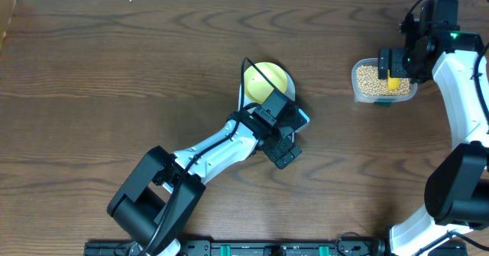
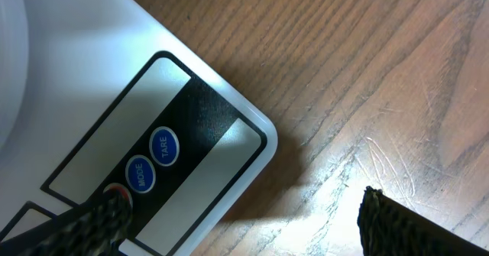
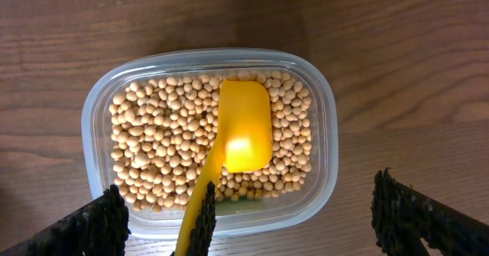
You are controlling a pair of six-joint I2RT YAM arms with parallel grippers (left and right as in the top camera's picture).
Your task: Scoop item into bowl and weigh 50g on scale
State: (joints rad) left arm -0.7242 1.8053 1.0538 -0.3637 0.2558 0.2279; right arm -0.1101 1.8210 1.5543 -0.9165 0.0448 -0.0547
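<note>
Dark wood-grain tabletop [image 1: 114, 72] fills all views. Left arm reaches from the near edge toward the middle. Left claw [image 2: 238, 229] is low over the front corner of the scale [image 2: 92, 65], jaws spread wide, nothing between them. One finger [image 2: 80, 225] lies over the scale's black-bordered control panel and partly covers a reddish button. The other finger [image 2: 416, 225] is over bare wood just off the corner. Two blue round buttons are readable, MODE [image 2: 139, 173] and TARE [image 2: 163, 146]. From overhead the scale is mostly hidden under the left wrist, with only a pale corner showing. The bowl [image 1: 264, 80], pale yellow-green, sits directly beyond that wrist with a black cable crossing in front of it. Whether it rests on the platform cannot be confirmed. Farther off, right of centre and well apart from the bowl, stands a clear rounded-rectangular tub [image 3: 321, 103] filled with tan beans [image 3: 153, 134]. A yellow scoop [image 3: 244, 126] lies on the beans, its cup facing up near the middle and its handle rising toward the right claw. Right claw [image 3: 252, 225] hangs above the tub, jaws fully apart. The scoop handle passes between the fingers, close to the left-hand one, and is not gripped.
</note>
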